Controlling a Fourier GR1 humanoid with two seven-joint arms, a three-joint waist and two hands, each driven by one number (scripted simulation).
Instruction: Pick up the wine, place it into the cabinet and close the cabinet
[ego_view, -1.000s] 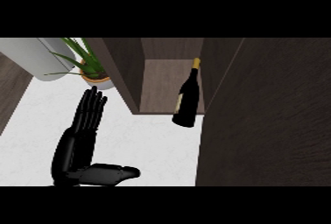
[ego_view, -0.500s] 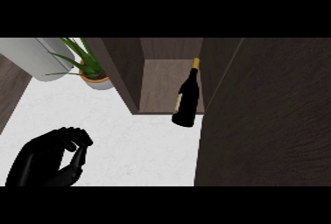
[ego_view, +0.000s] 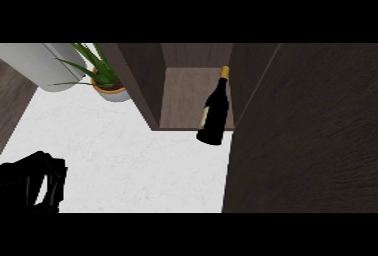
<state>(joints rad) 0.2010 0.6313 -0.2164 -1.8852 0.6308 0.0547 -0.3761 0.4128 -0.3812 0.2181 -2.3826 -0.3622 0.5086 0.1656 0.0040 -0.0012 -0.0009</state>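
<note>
Standing inside the open dark-wood cabinet (ego_view: 184, 95), the slim black wine bottle (ego_view: 213, 112) is seen, gold-capped. At the white marbled desk (ego_view: 140, 160) corner, the left robot hand (ego_view: 33, 182) is curled shut, empty.

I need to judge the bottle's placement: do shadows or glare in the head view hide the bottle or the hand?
Head view: no glare; the wine bottle stands out dark against the lighter cabinet shelf, its base over the front edge. Head view: the black left hand at the lower left reads only as a curled dark mass on the white counter. Head view: the dark panel on the right shows little detail.
</note>
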